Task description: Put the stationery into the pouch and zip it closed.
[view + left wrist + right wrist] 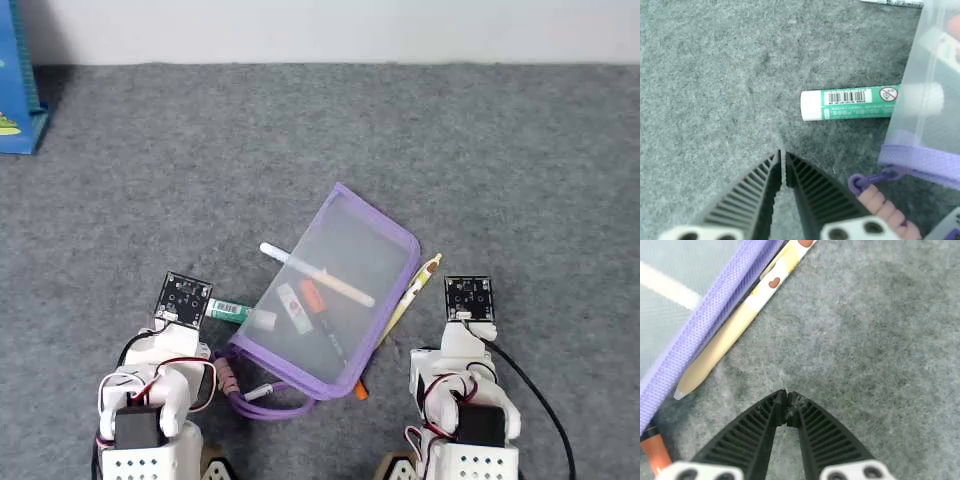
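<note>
Early on: pouch (372, 248) looks unzipped.
My L end effector (783, 156), R end effector (786, 396) both pressed together, empty; glue stick (850, 104), pen (735, 325) lie outside.

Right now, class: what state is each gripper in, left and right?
Left gripper: jaws closed, holding nothing.
Right gripper: jaws closed, holding nothing.

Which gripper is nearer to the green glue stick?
Left. The left gripper is beside the green glue stick; the right gripper is across the pouch, by the yellow pen.
</note>
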